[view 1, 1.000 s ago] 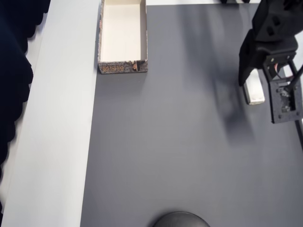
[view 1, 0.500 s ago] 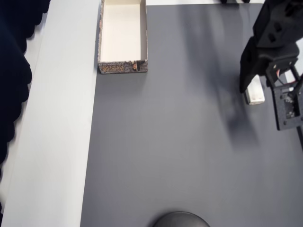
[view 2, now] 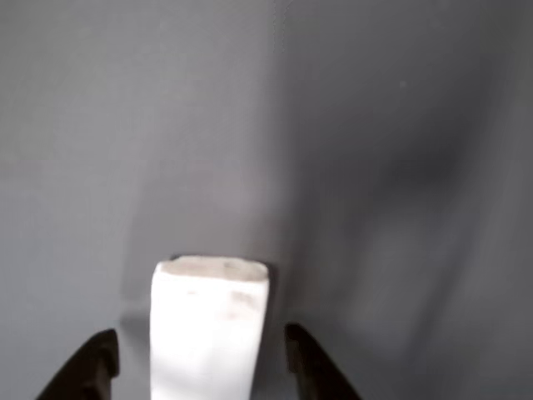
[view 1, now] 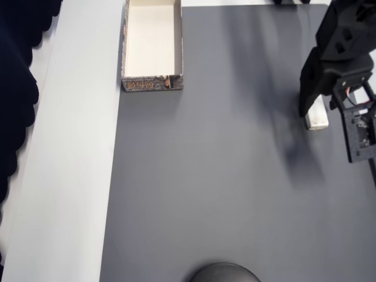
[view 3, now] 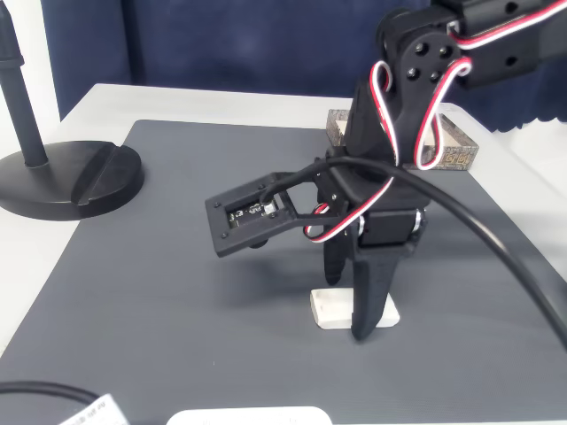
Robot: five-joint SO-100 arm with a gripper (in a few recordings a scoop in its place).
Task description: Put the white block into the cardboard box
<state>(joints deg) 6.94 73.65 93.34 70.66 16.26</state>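
Wrist view: one white block (view 2: 210, 329) lay flat on the grey mat (view 2: 350, 150), between the two dark fingertips (view 2: 93, 360) of the jaws (view 2: 200, 360), which stood open, a gap each side. Overhead view: block (view 1: 318, 119) near the right edge, partly under the black arm (view 1: 341, 53). One cardboard box (view 1: 152, 83), cream inside, sat well apart at the top left, on the mat's edge beside the white surface (view 1: 70, 176). One black round stand base (view 3: 66, 181) in the fixed view.

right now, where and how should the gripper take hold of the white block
Across its narrow width, on the two long sides, coming straight down from above. The white block lies flat on the grey mat, long and slim, and the open gripper already straddles it, one finger each side, so closing there should pinch it squarely.
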